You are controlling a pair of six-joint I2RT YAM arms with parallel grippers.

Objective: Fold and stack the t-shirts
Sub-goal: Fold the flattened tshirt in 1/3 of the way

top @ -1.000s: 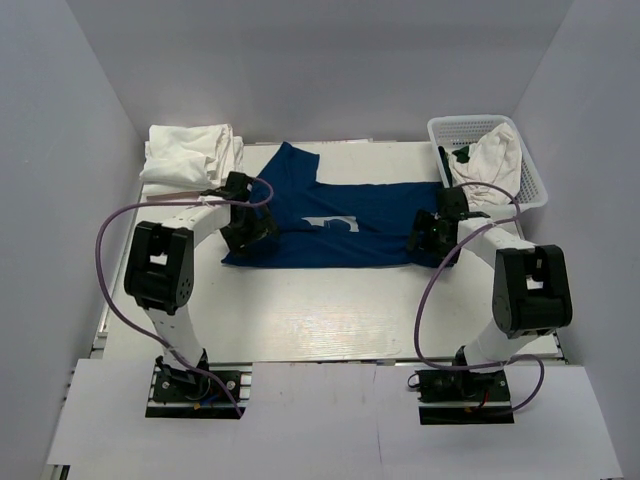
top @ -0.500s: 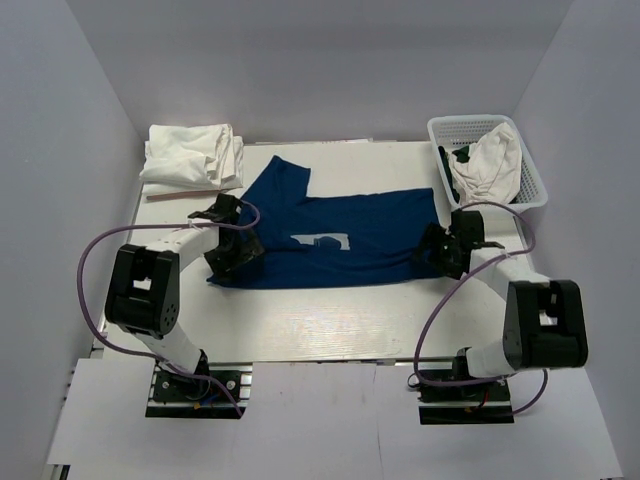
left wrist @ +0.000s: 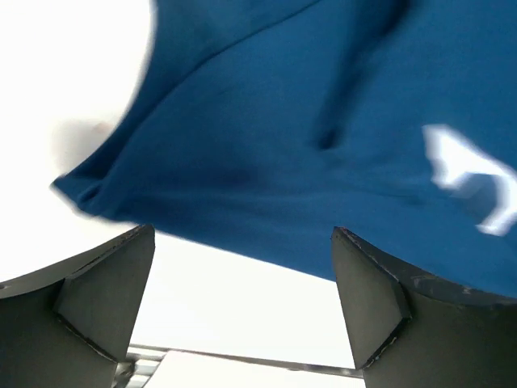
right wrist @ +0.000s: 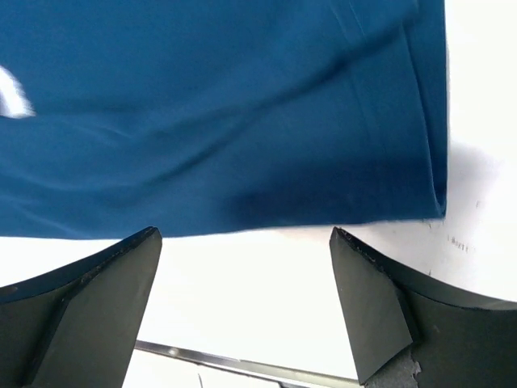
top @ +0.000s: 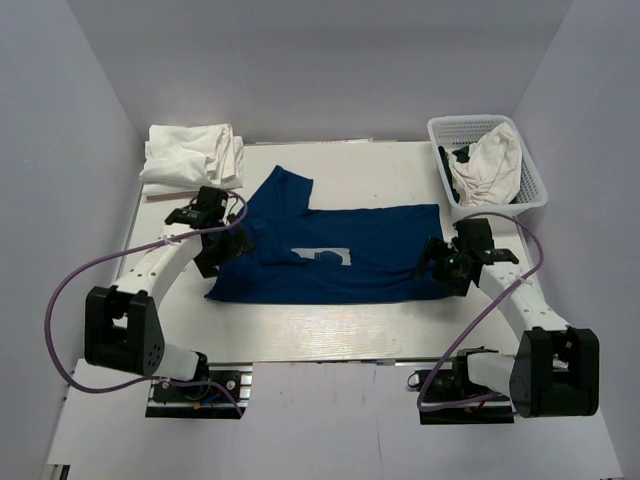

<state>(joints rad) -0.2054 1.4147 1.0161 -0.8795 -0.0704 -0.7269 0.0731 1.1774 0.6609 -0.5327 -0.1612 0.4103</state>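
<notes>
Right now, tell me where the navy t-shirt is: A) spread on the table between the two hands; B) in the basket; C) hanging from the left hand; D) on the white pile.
A: the navy t-shirt lies spread on the table, the left hand at one end and the right hand at the other, both open and gripping nothing.

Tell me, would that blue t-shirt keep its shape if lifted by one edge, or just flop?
Probably flop: the navy t-shirt lies flat with soft wrinkles, so a lifted edge would likely sag and drape. It looks thin, so likely light. Pushed, it would probably bunch up on the white table rather than slide whole.
</notes>
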